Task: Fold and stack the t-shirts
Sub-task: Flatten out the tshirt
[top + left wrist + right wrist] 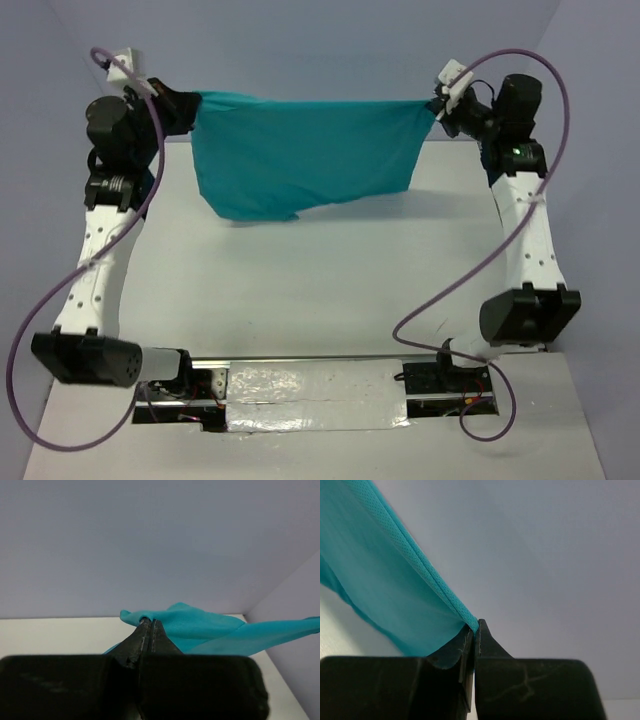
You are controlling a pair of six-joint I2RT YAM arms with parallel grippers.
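The left gripper (190, 103) and right gripper (436, 108), raised over the far side of the table (300, 290), are each clamped on an upper corner of the teal t-shirt (300, 150). They sit well apart, left and right, pulling its top edge taut so the cloth hangs flat between them, the lower edge well above the tabletop. This spread likely serves to lay the shirt down smooth for folding. A stitched hem (430, 580) runs into the right jaws.
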